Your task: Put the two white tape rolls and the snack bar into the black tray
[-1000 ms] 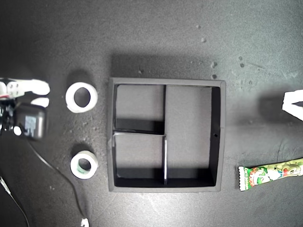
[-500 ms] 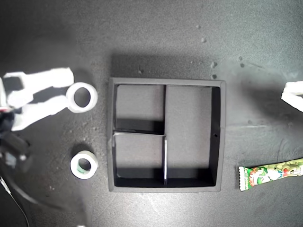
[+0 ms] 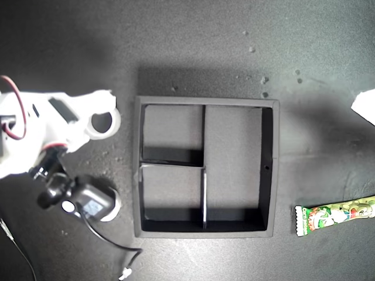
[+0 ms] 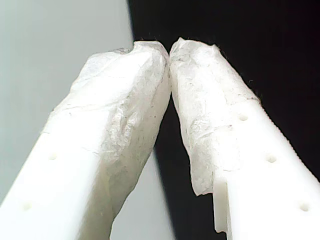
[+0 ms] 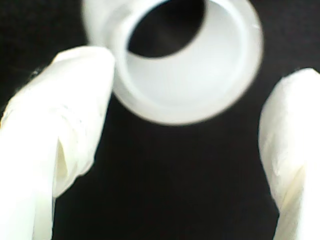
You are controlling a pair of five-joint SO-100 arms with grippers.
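Our second gripper (image 3: 105, 120) sits at the exterior view's left, right over the larger tape roll (image 3: 104, 122), just outside the tray's (image 3: 276, 170) wall. The second wrist view shows it plainly: the roll (image 5: 190, 65) lies between two spread fingers (image 5: 65, 115), one finger touching or almost touching its rim, the other standing clear of it. So the jaws are apart, around the roll, not clamped on it. The roll lies flat on the dark table (image 3: 193, 47), hole up.

Lower down at the exterior view's left, the arm's black camera module (image 3: 88, 205) covers the smaller roll (image 3: 112, 206); only a pale sliver of its edge peeks out beside the module, just beside the tray's lower corner. A thin cable (image 3: 111, 246) trails from the module across the table.

The tray sits in the middle, all three compartments bare: two small ones on the exterior view's left side, one long one on its right.

The snack bar (image 3: 334, 216) lies flat at the exterior view's lower right, well apart from the tray's wall, one end running off the picture's edge.

Our first gripper (image 4: 170, 50) shows in its wrist view with padded fingertips pressed together at the tips, nothing between them: it is closed and holding nothing. In the exterior view a white tip (image 3: 366, 105) pokes in at the right edge, near nothing.
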